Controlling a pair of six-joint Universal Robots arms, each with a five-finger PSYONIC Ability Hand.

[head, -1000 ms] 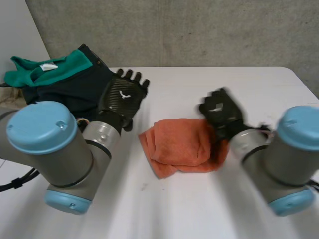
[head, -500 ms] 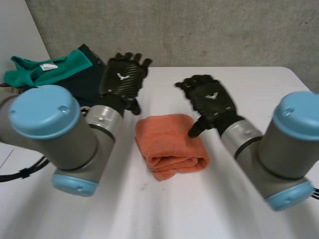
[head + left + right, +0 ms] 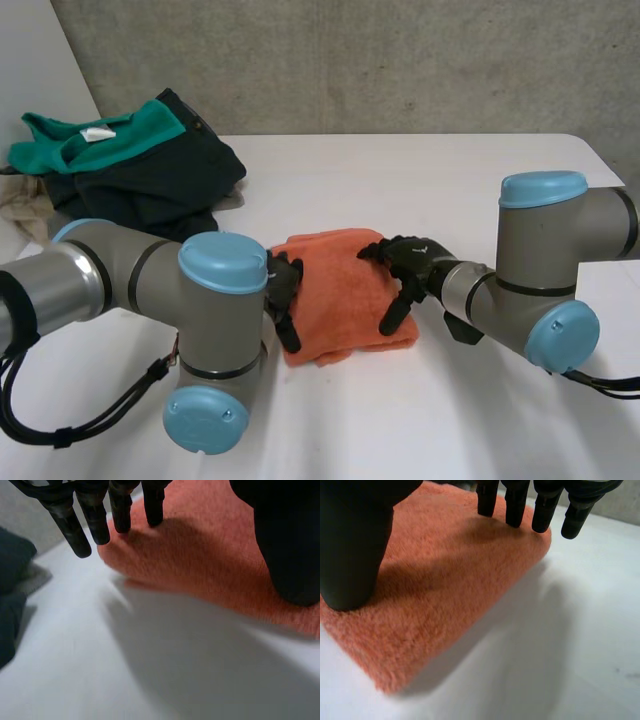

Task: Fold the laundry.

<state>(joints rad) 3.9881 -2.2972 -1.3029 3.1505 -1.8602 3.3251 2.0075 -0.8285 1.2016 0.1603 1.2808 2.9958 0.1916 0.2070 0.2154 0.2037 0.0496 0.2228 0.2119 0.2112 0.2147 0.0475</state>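
1 folded orange towel (image 3: 340,295) mid counter (image 3: 450,180). left hand (image 3: 283,290) on its side twd counter's left edge, right hand (image 3: 410,265) opposite, both fingers straight, gripping nothing. 1 clothes pile (image 3: 140,165) far-left corner. concrete wall (image 3: 400,60) behind.

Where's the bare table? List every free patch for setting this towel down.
Free: the far table beyond the orange towel, from the clothes pile to the right edge; also the near strip between the two arms. Crowded: the far left corner under the pile, and the middle, where left hand and right hand flank the towel.
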